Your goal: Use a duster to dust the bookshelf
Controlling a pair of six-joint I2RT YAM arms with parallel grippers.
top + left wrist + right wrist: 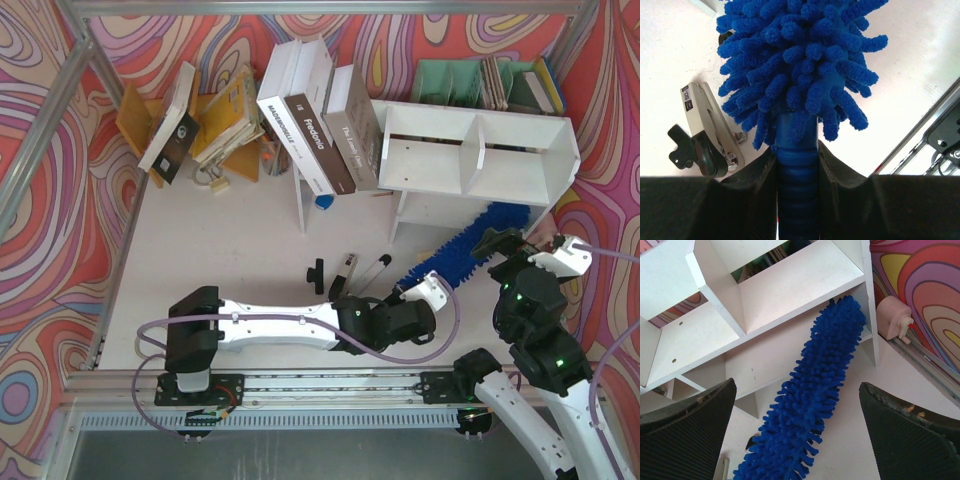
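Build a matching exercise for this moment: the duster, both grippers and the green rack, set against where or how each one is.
Column one:
1. duster
2. left gripper
3. right gripper
4. green rack

Column two:
A. open, holding nothing
B. behind the bookshelf, at the back
C. shut on the duster's handle
D. fluffy tip reaching under the bookshelf's cubbies

Pairs: 1-D, 2-C, 3-A, 4-B
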